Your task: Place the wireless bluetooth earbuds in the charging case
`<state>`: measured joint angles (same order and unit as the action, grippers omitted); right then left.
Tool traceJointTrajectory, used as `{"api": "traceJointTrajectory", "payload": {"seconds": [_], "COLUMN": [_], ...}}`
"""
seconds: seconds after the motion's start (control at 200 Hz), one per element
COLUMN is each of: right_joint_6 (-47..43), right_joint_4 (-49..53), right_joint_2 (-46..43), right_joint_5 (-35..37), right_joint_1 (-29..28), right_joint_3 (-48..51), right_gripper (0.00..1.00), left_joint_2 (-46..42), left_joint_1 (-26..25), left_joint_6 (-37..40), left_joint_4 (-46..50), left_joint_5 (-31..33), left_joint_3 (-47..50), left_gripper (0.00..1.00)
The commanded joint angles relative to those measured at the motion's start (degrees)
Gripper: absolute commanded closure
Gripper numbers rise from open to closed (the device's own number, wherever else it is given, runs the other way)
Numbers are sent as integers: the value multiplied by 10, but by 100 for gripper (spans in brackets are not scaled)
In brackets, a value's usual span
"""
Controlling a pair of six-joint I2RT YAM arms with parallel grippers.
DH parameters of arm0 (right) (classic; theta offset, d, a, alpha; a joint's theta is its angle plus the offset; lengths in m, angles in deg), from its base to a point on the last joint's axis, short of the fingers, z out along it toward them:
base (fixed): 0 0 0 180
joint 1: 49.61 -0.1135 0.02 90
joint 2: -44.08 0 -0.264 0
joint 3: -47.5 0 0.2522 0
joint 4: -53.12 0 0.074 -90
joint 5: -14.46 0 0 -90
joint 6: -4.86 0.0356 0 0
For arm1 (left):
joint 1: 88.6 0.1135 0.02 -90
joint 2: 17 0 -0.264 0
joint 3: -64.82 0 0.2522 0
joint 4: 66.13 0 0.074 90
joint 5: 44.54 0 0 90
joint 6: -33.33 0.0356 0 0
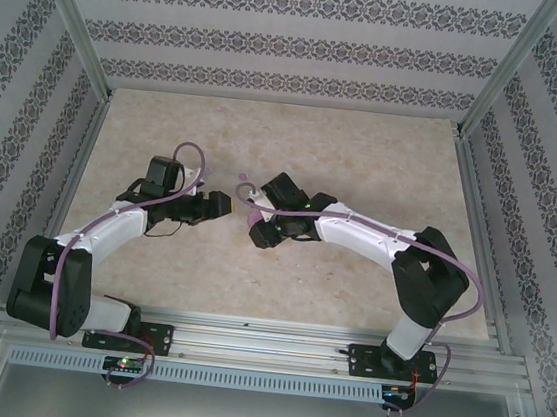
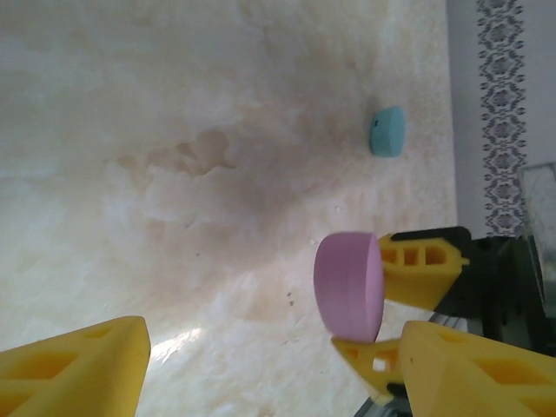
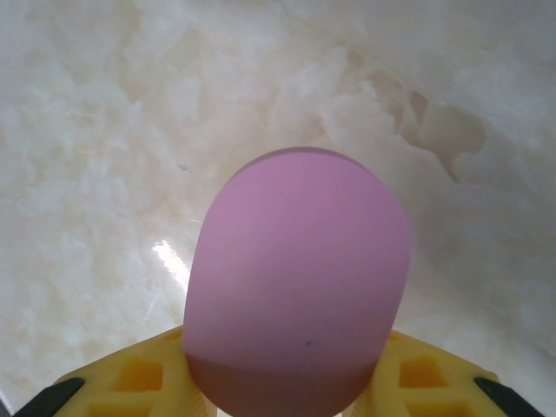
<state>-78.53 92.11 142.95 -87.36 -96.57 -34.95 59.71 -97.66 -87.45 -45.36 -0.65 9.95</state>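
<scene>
The right gripper (image 2: 375,302) is clamped on the pink charging case (image 2: 347,282) and holds it over the tabletop (image 2: 174,130), probably to present it to the left gripper (image 2: 269,373), whose fingers stand apart and empty. A small blue piece (image 2: 387,132) lies apart on the tabletop; whether it is an earbud or a case cannot be told.

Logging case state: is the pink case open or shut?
Shut: the pink case, held in the right gripper, shows as one smooth closed oval, no lid raised.
</scene>
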Motion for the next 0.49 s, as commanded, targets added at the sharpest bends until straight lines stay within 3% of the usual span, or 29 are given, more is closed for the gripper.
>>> {"api": "traceJointTrajectory", "payload": {"seconds": [0.0,0.49], "right_joint_6": [-20,-21], "right_joint_4": [-24,-18], "right_joint_2": [-27,-56], "right_joint_5": [-37,-56], "right_joint_1": [5,3], "right_joint_3": [5,-9], "right_gripper": [81,81], "left_joint_2": [-2,33], "left_joint_1": [-11,-67], "left_joint_6": [-38,-91], "left_joint_4": [-62,-130], "left_joint_5": [-33,-55], "left_joint_3": [12,6], "left_gripper": [27,30]}}
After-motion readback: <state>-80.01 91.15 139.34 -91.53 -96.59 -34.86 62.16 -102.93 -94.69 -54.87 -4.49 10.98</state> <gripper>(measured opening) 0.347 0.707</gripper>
